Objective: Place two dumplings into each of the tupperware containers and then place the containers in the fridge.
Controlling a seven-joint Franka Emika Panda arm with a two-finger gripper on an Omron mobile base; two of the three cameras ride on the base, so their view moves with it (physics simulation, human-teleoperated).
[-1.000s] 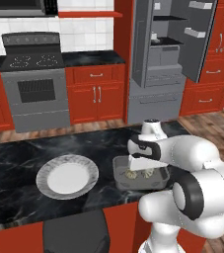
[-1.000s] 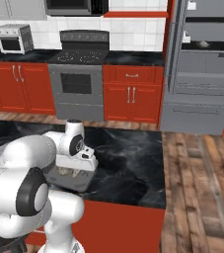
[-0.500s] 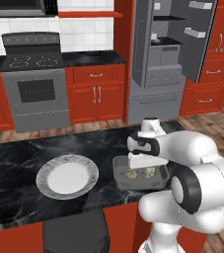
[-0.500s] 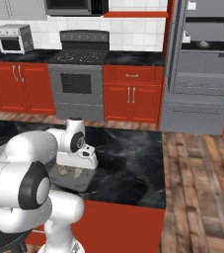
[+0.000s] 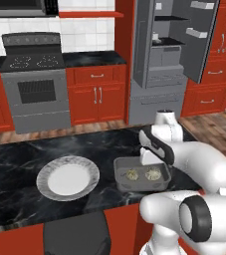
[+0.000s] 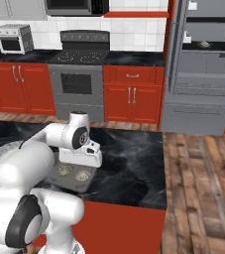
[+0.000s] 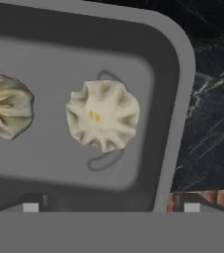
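Risen slightly, tool (image 7: 111,205) spread open over tray (image 5: 119,172) on black marble counter (image 5: 15,159).

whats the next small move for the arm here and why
Probably shift to the near rim of the tray and close on it. Two dumplings already lie inside, and the gripper hangs open above them holding nothing, so this tray looks ready for the fridge, whose door stands open.
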